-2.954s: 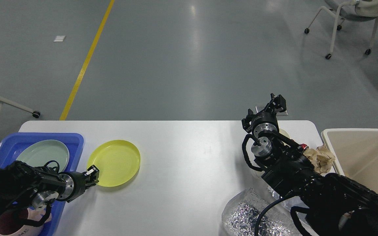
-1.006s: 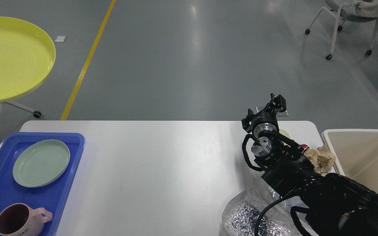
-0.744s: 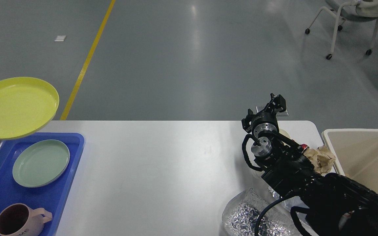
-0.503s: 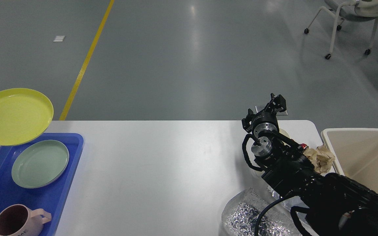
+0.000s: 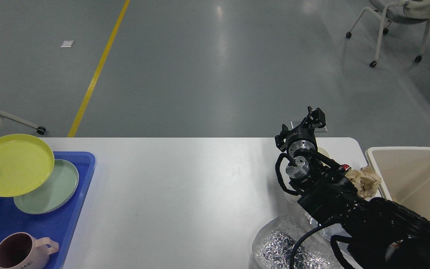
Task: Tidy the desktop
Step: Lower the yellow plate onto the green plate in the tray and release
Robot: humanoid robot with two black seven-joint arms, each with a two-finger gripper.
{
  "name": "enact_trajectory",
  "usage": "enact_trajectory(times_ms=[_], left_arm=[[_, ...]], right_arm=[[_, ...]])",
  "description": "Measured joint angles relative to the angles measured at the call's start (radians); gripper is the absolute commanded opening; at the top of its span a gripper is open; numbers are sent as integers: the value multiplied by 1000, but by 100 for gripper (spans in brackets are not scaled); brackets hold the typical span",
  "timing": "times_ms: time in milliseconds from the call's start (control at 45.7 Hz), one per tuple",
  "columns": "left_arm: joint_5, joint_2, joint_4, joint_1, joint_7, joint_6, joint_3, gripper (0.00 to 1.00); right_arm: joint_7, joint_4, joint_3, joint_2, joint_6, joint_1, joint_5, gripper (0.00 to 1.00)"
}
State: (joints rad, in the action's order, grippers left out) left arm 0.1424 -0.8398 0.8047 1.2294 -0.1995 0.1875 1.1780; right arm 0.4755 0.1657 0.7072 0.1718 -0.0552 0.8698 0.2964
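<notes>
Yellow plate (image 5: 13, 164) lowered over tray (image 5: 84, 164).

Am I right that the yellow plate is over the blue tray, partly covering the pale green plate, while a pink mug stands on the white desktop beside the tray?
Not quite: the head view shows the pink mug standing inside the blue tray, at its near end, not on the white desktop. The rest holds: the yellow plate is over the tray and partly covers the pale green plate.

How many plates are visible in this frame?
2. The yellow plate is over the far left corner of the blue tray, overlapping the pale green plate lying in the tray. None elsewhere on the desktop; the right arm may hide some.
</notes>
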Motion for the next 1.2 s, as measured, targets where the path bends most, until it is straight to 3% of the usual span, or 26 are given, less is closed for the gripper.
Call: enact_trajectory(times_ms=[153, 394, 547, 919, 1203], left_arm=[[0, 31, -33, -95, 3, -38, -96, 0], [0, 79, -36, -119, 3, -52, -123, 1], [0, 87, -36, -138, 4, -54, -136, 7], [0, 97, -36, -149, 5, -57, -137, 43], [-2, 81, -33, -104, 2, -50, -141, 88]], right_arm=[[0, 0, 0, 0, 0, 0, 0, 100], [0, 0, 0, 0, 0, 0, 1, 100], [0, 0, 0, 0, 0, 0, 1, 100], [0, 0, 0, 0, 0, 0, 0, 100], [0, 0, 0, 0, 0, 0, 0, 100]])
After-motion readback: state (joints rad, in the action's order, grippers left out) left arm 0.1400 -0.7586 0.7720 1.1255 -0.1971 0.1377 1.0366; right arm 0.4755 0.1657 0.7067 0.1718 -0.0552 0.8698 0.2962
